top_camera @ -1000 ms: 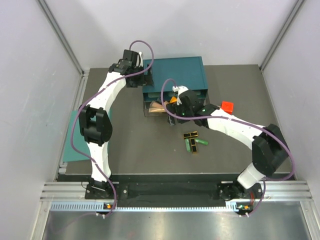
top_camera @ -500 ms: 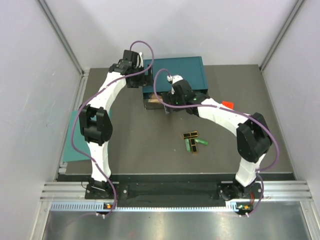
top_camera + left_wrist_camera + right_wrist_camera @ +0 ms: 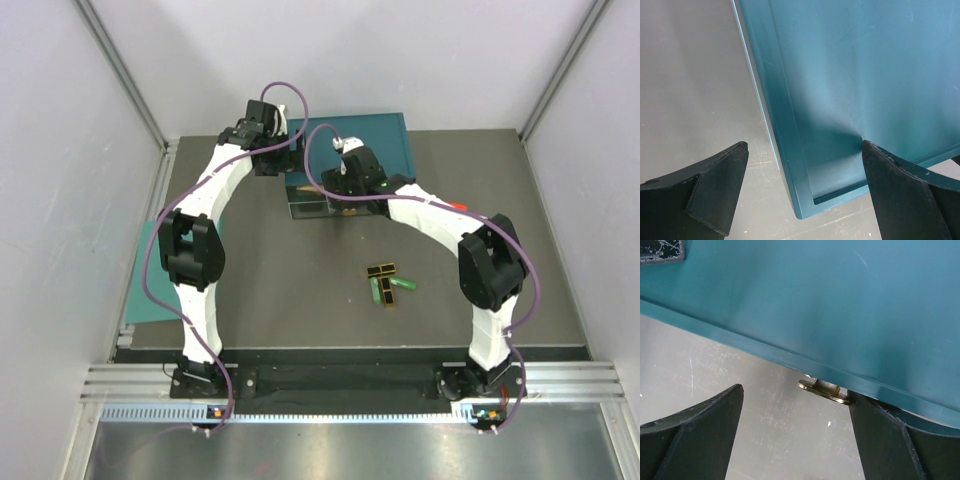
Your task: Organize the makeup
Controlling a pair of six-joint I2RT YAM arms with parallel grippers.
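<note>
Overhead; both wrists close above teal box (image 3: pixel 840 90)

No text, label, brand, number or sign can be read in any view. The teal box (image 3: pixel 850 100) between the fingers of the left gripper (image 3: pixel 805 175) is a plain surface. So is the gold-coloured metal piece (image 3: pixel 822 389) just ahead of the right gripper (image 3: pixel 795 405). The black-and-gold flat cases (image 3: pixel 381 270) and green sticks (image 3: pixel 400 284), well behind that gripper, are too small to show any print.

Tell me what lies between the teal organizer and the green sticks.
Bare dark tabletop and a black-and-gold flat case separate the teal organizer from the green sticks, per the top view.
</note>
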